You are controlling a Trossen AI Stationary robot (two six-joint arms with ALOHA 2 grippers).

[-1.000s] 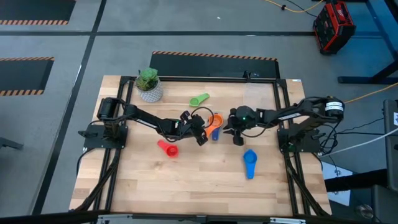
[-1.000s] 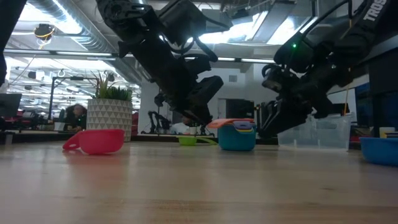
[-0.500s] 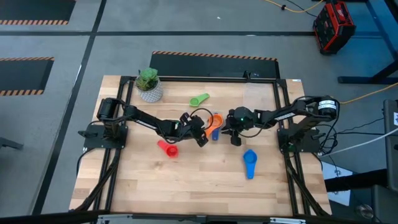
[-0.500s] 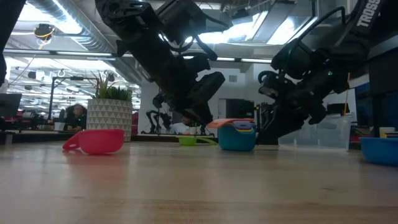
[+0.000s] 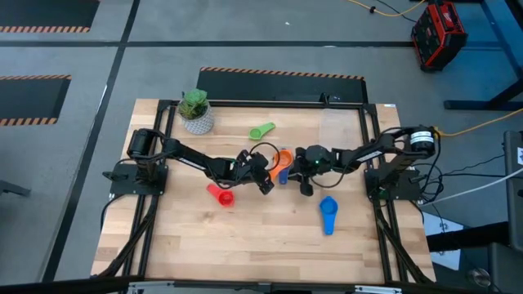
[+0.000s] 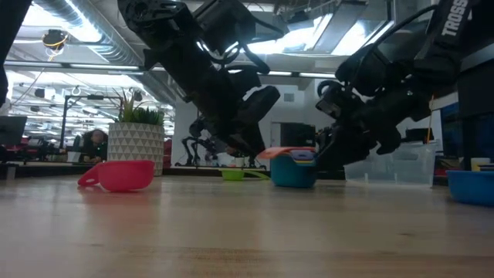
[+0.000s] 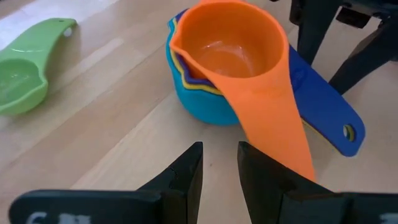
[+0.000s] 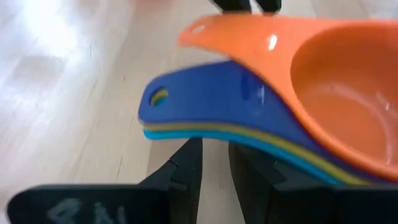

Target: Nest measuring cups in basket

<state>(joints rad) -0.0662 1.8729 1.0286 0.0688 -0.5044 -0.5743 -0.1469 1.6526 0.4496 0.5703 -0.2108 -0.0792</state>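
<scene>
A stack of nested measuring cups [image 5: 280,166] stands mid-table, with an orange cup [image 7: 230,50] on top and blue, yellow and teal ones beneath. Their handles [image 8: 205,106] fan out toward the near side. My left gripper [image 7: 219,168] hovers just left of the stack, fingers narrowly open with nothing between them. My right gripper [image 8: 214,162] is low at the stack's right, also narrowly open and empty, just short of the handle ends. A green cup [image 5: 261,131], a red cup [image 5: 219,194] and a blue cup [image 5: 328,214] lie apart on the table. The clear basket [image 5: 339,126] stands at the far right.
A potted plant [image 5: 195,112] stands at the far left corner. Black frame rails [image 5: 270,104] run along the table's edges. Bare wood lies along the near side, in front of both arms.
My right gripper has moved toward the table's left, closer to the stack of cups, and has sunk a little and tipped further down. The cups have stayed where they were.
</scene>
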